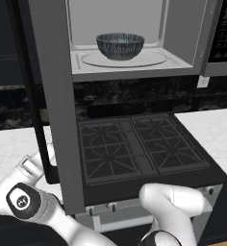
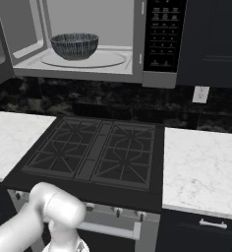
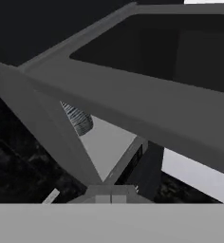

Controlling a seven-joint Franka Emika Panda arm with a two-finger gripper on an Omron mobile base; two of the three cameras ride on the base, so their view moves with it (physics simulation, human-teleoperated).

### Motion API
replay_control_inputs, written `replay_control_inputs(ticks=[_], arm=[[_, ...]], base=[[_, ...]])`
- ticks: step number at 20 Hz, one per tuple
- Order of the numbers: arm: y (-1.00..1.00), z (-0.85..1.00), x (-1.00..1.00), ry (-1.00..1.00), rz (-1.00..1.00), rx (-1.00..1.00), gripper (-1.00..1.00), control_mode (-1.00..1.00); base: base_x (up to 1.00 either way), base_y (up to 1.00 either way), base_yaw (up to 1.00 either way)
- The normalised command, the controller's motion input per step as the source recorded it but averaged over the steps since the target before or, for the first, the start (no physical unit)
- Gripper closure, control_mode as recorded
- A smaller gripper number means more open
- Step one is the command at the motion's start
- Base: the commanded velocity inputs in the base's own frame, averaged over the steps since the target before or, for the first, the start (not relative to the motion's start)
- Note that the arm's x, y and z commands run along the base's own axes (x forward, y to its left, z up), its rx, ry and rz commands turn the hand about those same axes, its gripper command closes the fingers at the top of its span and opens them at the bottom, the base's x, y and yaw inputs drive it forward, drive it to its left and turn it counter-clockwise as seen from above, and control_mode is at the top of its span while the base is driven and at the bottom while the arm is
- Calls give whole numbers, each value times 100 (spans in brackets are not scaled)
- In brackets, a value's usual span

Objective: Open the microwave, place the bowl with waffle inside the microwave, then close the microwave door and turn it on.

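Note:
The microwave [image 1: 182,43] hangs above the stove with its light grey inside showing. The bowl [image 1: 120,45], dark and ribbed, sits on the round turntable [image 2: 83,60]; the waffle is hidden below its rim. The microwave door [image 1: 53,96] stands swung out toward me, its dark bar handle [image 1: 42,144] on the outer side. My white hand sits low at the left by that handle, outside the door. In the hand view my gripper [image 3: 111,193] is shut with nothing in it, close to the door frame [image 3: 133,99], and a sliver of the bowl [image 3: 78,118] shows past it.
A black gas stove [image 1: 139,146] lies under the microwave, with white marble counters [image 2: 201,167] on both sides. The black button panel [image 2: 162,34] is at the microwave's right. Dark cabinets [image 2: 211,39] and a wall outlet [image 2: 200,94] are further right.

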Motion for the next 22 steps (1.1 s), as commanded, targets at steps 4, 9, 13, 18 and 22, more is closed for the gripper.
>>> replay_control_inputs(ticks=[4,9,13,18,22], arm=[[0,17,-25,-12,-12,-22,100,-100],[23,35,-42,-2,0,-43,100,-100],[49,39,-26,3,0,-56,100,-100],[-1,90,-51,-4,0,-23,100,-100],[-63,89,-45,-5,-6,6,100,-100]], base=[[0,0,0],[0,0,0],[0,0,0],[0,0,0],[0,0,0]])
